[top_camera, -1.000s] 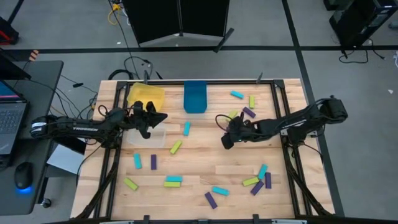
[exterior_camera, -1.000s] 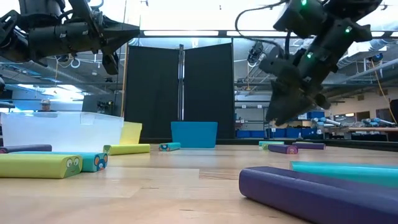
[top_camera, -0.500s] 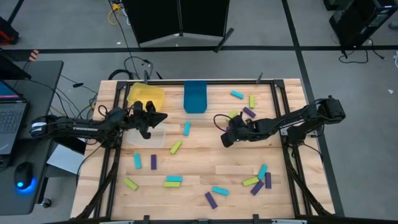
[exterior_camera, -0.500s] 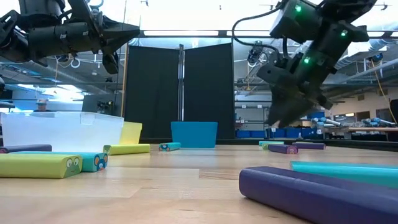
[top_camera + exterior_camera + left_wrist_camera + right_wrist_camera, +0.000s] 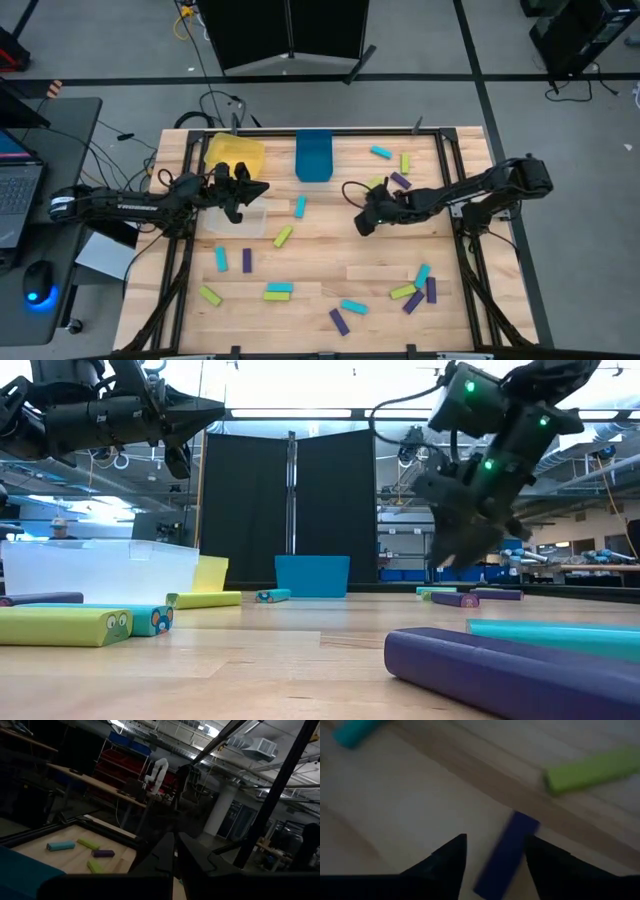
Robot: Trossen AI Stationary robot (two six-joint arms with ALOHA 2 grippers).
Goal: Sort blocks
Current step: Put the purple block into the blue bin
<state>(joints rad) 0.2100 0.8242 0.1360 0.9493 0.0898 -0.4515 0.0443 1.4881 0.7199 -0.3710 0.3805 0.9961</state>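
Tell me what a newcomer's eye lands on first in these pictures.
The wooden table strewn with small lime, teal and purple blocks, thickest toward its near edge. At its far edge sit a yellow bin and a blue bin, with a clear bin beside them. The right tool hangs open over the table's middle with a purple block between its fingers; the left tool waits shut above the clear bin.

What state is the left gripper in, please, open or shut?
Shut: the left gripper has its fingers pressed together in its wrist view, with nothing visible between them.

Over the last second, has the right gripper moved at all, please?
Yes: the right gripper has crept slightly left, toward the blue plastic bin.
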